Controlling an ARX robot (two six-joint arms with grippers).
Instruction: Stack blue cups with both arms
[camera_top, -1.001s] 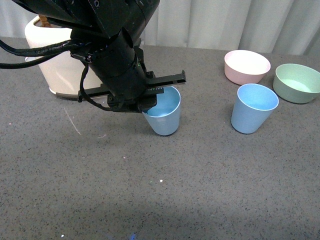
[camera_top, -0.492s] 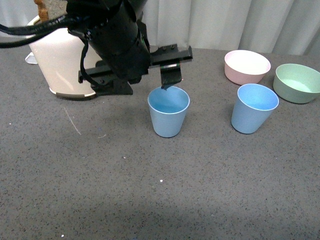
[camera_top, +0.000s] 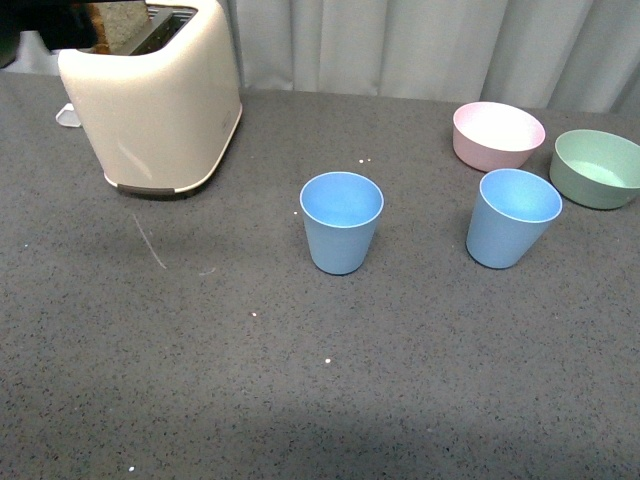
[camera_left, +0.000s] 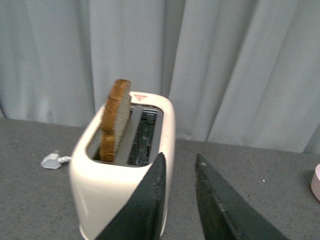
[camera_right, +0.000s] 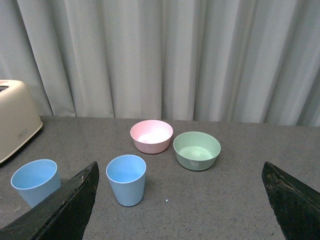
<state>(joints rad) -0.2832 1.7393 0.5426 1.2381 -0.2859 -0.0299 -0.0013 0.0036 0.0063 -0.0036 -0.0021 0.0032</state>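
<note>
The left gripper (camera_left: 180, 157) has its two black fingers (camera_left: 150, 205) drawn to a narrow gap, and nothing sits between them. In its wrist view it points at the cream toaster (camera_left: 120, 185), where a brown slice of bread (camera_left: 114, 120) stands up from one slot. A small white plug (camera_left: 52, 161) lies on the table beside the toaster.

The right gripper (camera_right: 179, 163) is spread wide and empty, one finger at each lower corner of its wrist view. It hangs well back from both cups. Neither gripper itself shows in the front view; only a black shape sits at the 10 o'clock corner, over the toaster's top.

In the front view the first blue cup (camera_top: 341, 222) stands upright, mouth up, near the middle of the grey table (camera_top: 200, 380). The second blue cup (camera_top: 512, 217) stands upright at 3 o'clock from it, well apart, so the cups are not stacked. The pink bowl (camera_top: 498, 134) is near the second cup at its 12 o'clock, not touching it. The green bowl (camera_top: 598, 167) sits at that cup's 2 o'clock, just beside the pink bowl. The toaster is at 10 o'clock from the first cup, well apart. A pale pleated curtain (camera_top: 420, 45) closes off the far edge of the table.
</note>
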